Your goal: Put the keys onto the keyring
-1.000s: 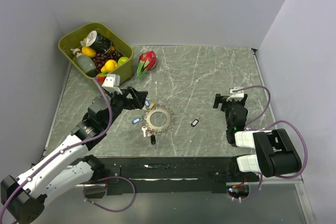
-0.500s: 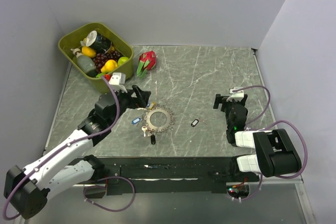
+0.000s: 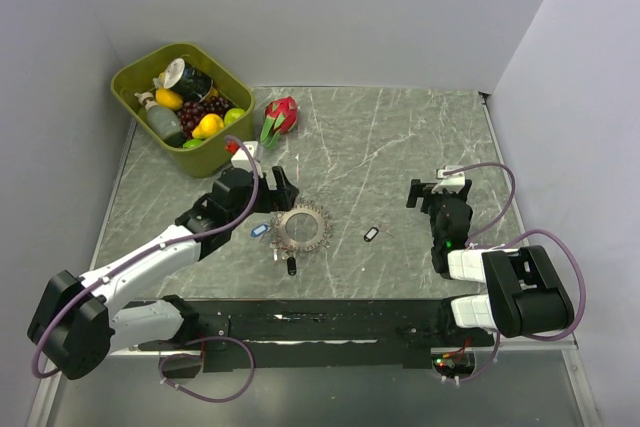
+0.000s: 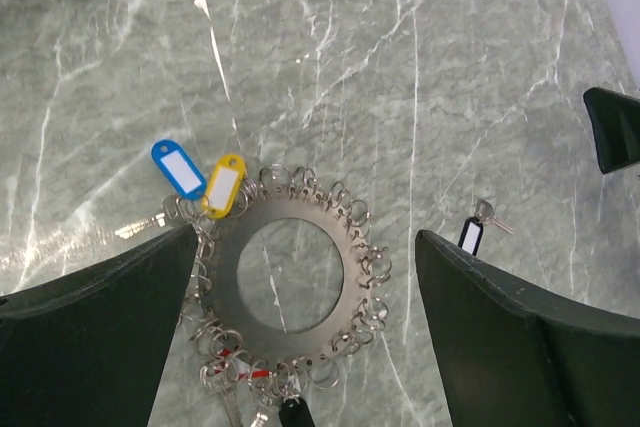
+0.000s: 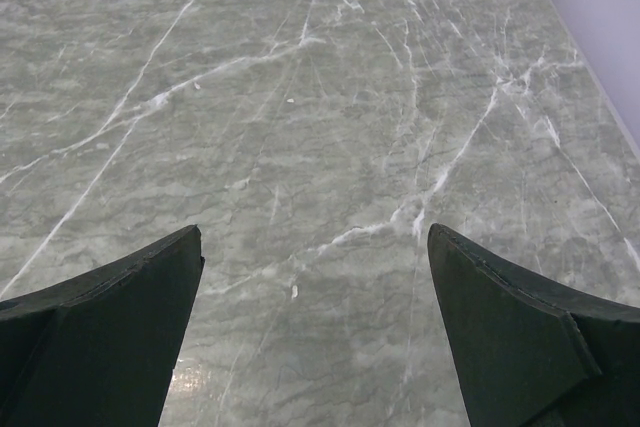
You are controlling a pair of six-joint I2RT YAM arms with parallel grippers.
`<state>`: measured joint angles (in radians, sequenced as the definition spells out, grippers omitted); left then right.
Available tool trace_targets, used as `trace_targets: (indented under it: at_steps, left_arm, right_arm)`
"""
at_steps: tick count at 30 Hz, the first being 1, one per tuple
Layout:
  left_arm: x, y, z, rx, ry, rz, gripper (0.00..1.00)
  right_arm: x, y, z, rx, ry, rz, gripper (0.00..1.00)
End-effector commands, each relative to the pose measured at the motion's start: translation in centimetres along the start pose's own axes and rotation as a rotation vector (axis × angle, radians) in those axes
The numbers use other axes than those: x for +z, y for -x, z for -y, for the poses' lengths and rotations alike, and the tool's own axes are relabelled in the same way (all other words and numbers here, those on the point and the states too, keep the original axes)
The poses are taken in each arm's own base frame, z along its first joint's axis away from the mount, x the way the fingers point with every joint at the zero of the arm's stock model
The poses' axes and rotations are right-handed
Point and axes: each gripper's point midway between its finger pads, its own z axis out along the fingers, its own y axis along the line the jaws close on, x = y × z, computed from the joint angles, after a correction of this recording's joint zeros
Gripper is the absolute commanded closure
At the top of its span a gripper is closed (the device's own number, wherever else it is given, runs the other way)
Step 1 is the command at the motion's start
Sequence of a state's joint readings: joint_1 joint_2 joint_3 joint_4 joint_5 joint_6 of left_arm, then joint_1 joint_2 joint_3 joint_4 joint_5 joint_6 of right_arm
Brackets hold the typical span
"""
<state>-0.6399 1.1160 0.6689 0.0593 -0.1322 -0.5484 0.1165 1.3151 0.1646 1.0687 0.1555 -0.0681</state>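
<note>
We judge this to be the approach step. Our left claw (image 4: pixel 305 237) hangs with its jaws spread wide and nothing between them, directly above the keyring (image 4: pixel 356 287), which lies flat on the table (image 4: pixel 420 67) and shows framed between the two fingers in the wrist view.

At the ring's fringe, just off the left finger's tip, sit a blue-tagged key (image 4: pixel 178 167) and a yellow-tagged key (image 4: pixel 223 185). A second black tag (image 4: pixel 292 409) peeks in at the ring's near edge, toward the claw's base. Whether any of these is truly threaded on a loop, we cannot tell.

One black-tagged key (image 4: pixel 471 235) is plainly loose. It lies apart from the ring, just beyond the right finger's tip (outside the span of the jaws as they stand).

Our right claw (image 5: pixel 315 237) is likewise fully parted and holds nothing, with only bare marble below it. In the top view the loose key lies between it and the ring.

In our view the next move calls for shifting a claw over that loose key and coming down square on its small tag. The pinch must be fine, since the key lies flat on the stone. The ring will likely need steadying for the threading.
</note>
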Motion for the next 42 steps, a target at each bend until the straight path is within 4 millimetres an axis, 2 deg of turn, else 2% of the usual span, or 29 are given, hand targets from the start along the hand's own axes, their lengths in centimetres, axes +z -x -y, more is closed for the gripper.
trace_targets:
  at_steps: [1,6,7,14,21,32,36,37,39,42]
  left_arm:
    - [-0.4,1.6,1.2,-0.05,-0.018,0.005,0.03]
    - [-0.9,1.8,1.9,-0.077,-0.047,0.006,0.03]
    - [-1.2,1.4,1.9,-0.072,-0.05,-0.015,0.03]
    - [-1.6,2.0,1.9,-0.044,-0.041,-0.013,0.03]
    - [-1.6,3.1,2.7,-0.047,-0.061,0.003,0.03]
    - [-3.2,4.5,3.7,-0.029,-0.13,0.072,0.04]
    - [-3.0,4.6,4.4,-0.01,-0.159,0.061,0.04]
    - [-3.1,5.7,5.2,-0.002,-0.191,0.091,0.04]
    - [-3.2,6.2,6.2,0.008,-0.236,0.095,0.04]
    - [-4.3,9.1,8.5,0.023,-0.318,0.165,0.04]
  right_arm:
    - [0.9,2.3,0.2,0.016,-0.006,0.062,0.0]
    - [0.9,2.3,0.1,0.016,-0.006,0.062,0.0]
    - [0.9,2.3,0.2,0.017,-0.006,0.064,0.0]
    - [0.9,2.3,0.2,0.017,-0.006,0.064,0.0]
    - [0.9,2.4,0.1,0.018,-0.004,0.065,0.0]
    - [0.9,2.3,0.2,0.017,-0.006,0.062,0.0]
    - [0.9,2.3,0.2,0.017,-0.006,0.062,0.0]
    - [0.9,2.3,0.2,0.017,-0.006,0.062,0.0]
    - [0.9,2.3,0.2,0.017,-0.006,0.062,0.0]
    - [0.9,2.3,0.2,0.017,-0.006,0.062,0.0]
